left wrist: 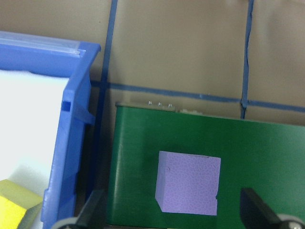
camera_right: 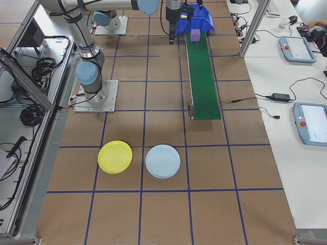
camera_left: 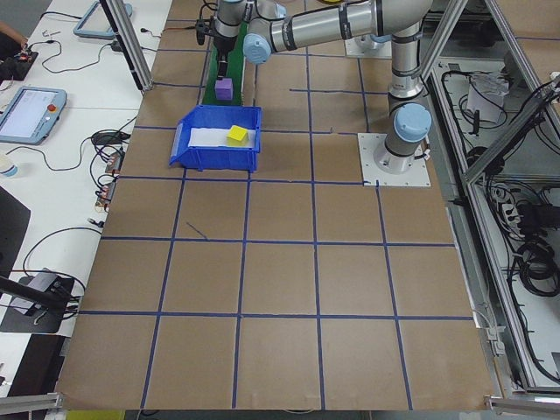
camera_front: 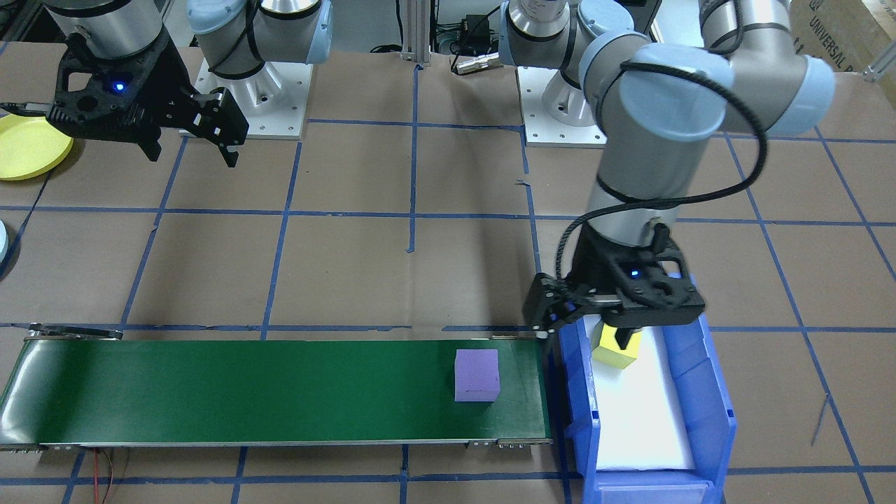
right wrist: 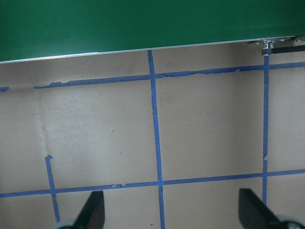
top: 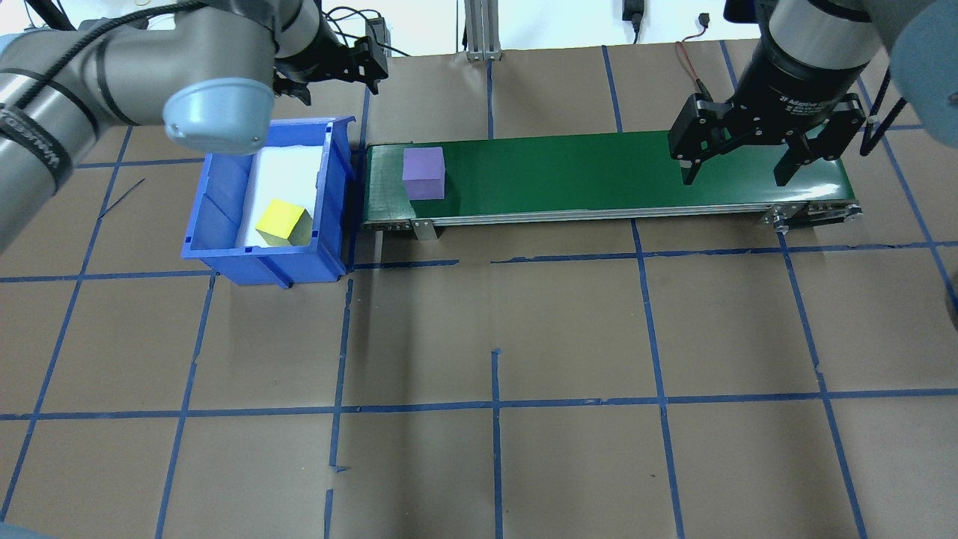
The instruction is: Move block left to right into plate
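Observation:
A purple block (camera_front: pixel 477 376) (top: pixel 423 173) (left wrist: pixel 189 182) sits on the green conveyor belt (top: pixel 599 172), at the end beside the blue bin (top: pixel 217 217). A yellow block (top: pixel 283 222) lies inside the bin. My left gripper (camera_front: pixel 584 327) (left wrist: pixel 172 212) hangs open above the gap between bin and belt, holding nothing; the purple block lies below it. My right gripper (top: pixel 737 171) (camera_front: pixel 190 150) (right wrist: pixel 171 212) is open and empty over the bare table beside the belt. The yellow plate (camera_right: pixel 115 156) (camera_front: pixel 28 147) lies on the table past the belt's other end.
A light blue plate (camera_right: pixel 163 161) lies next to the yellow one. White padding lines the bin floor (camera_front: pixel 630 420). Blue tape lines grid the brown table (top: pixel 494 412). The two arm bases (camera_front: pixel 252 105) stand on the robot's side of the table.

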### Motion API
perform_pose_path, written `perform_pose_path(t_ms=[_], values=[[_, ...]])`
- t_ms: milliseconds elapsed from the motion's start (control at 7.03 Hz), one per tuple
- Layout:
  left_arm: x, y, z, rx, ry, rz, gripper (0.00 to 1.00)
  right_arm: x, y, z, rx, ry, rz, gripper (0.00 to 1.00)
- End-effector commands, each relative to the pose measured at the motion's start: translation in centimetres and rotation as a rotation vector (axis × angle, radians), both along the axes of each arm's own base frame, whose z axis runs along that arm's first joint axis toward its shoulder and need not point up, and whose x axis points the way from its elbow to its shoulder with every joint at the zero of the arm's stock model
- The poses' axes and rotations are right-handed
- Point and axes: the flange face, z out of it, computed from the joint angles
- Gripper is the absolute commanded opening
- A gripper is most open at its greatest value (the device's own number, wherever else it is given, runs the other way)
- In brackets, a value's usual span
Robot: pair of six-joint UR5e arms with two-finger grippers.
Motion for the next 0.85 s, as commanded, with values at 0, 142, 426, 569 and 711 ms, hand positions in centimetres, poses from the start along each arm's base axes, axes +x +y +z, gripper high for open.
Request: perform_pose_path(t_ms=[0, 142, 426, 569, 711], values=[[12.4, 0.0, 0.6, 0.048, -0.051, -0.002, 1.00, -0.3, -0.1, 0.0, -0.001, 0.000, -0.005, 1.00], [13.0, 0.2, -0.9, 0.079, -0.057, -0.026, 1.00, -0.5, -0.2, 0.0, -0.001, 0.002, -0.008, 1.00], [12.4, 1.9, -7.8, 0.203, -0.066, -0.163, 0.95, -0.6, -0.3, 0.0, -0.004, 0.000, -0.011, 1.00], [12.2, 2.5, -9.1, 0.223, -0.059, -0.197, 1.00, -0.6, -0.3, -0.1, -0.003, 0.000, -0.011, 1.00], [12.0, 2.7, -9.8, 0.235, -0.046, -0.207, 1.00, -0.6, -0.3, 0.0, -0.004, 0.000, -0.011, 1.00]])
